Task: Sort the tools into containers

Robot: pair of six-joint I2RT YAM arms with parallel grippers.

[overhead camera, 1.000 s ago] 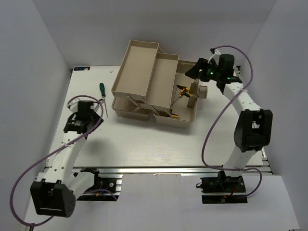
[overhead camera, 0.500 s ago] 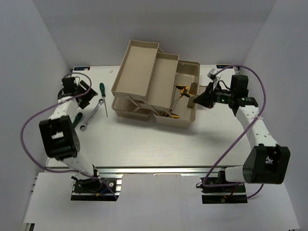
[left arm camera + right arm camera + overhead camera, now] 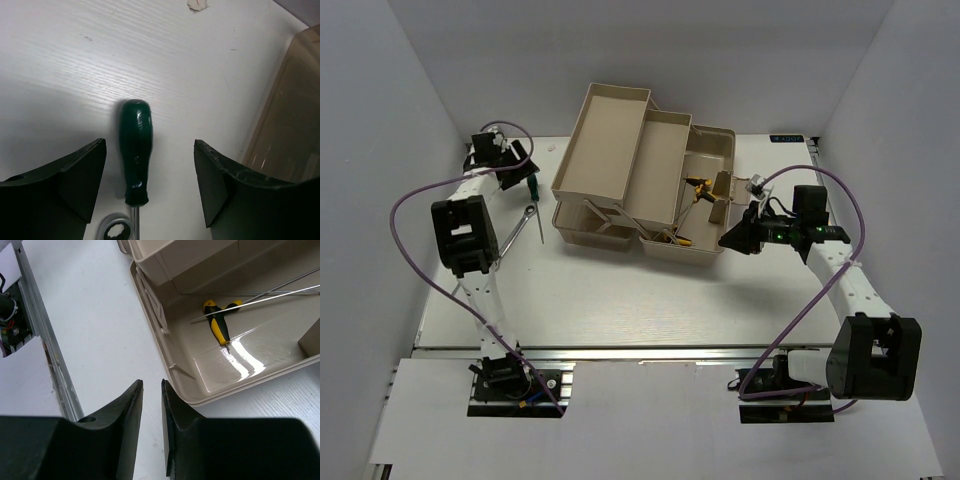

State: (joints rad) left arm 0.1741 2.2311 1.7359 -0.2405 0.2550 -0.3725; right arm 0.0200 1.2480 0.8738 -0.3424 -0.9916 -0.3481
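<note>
One screwdriver between the left gripper's jaws

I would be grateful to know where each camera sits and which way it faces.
Top external: above and behind, looking down at the table, toolbox, left arm and right arm.
Left wrist: on the left arm, facing down past the open left end effector at the screwdriver.
Right wrist: on the right arm, facing past the right end effector into the toolbox, at a hex key.
Shared: the screwdriver, in top and left wrist.
</note>
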